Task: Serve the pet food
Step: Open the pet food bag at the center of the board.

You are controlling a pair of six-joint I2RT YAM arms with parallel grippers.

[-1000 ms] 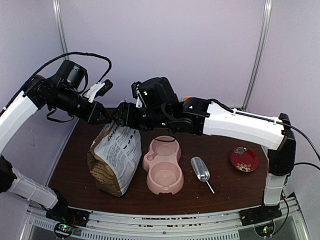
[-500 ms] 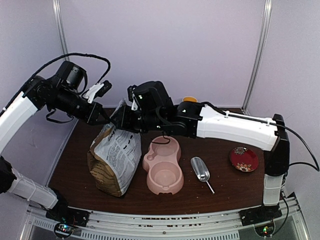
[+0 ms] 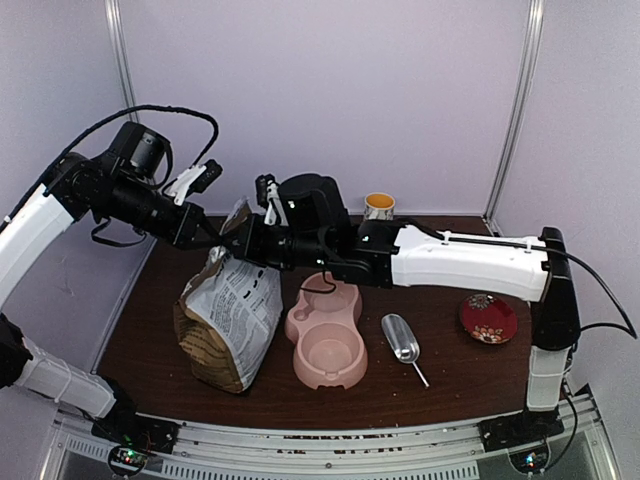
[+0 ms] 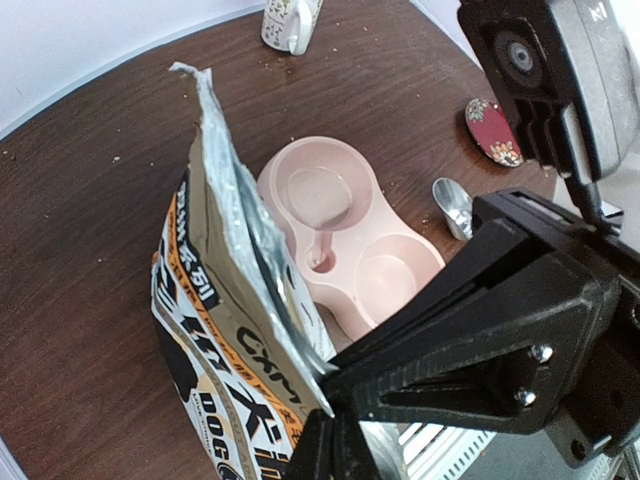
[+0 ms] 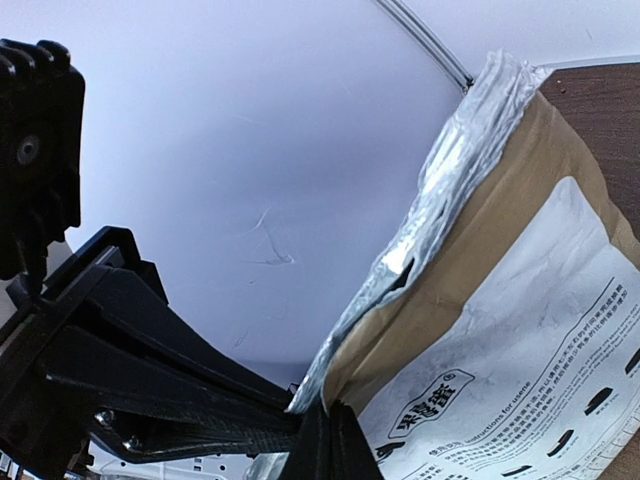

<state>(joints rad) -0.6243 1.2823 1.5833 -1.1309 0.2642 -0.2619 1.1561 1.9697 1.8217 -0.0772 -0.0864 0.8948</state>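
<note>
We have both hands at the top of the brown paper bag [image 3: 235,320]. The left hand [image 4: 328,420] reaches in from 9 o'clock and the right hand [image 5: 320,425] from 3 o'clock. Each is closed almost flat on a thin lip of the mouth. We judge that this opposed hold is meant to pull the two lips apart and open the bag.

The pet food is not visible, and we take it to be inside the bag. The bag stands on the bench [image 3: 150,330] at 9 o'clock of the pink double bowl [image 3: 325,335]. Its outside is stiff kraft paper with a white printed label. The lining is crinkled silver foil, and the base is creased and slumped.

The bowl looks like smooth moulded plastic, and both of its round wells are empty. A shiny metal scoop [image 3: 402,340] lies at 3 o'clock of the bowl, probably ready for ladling.
</note>
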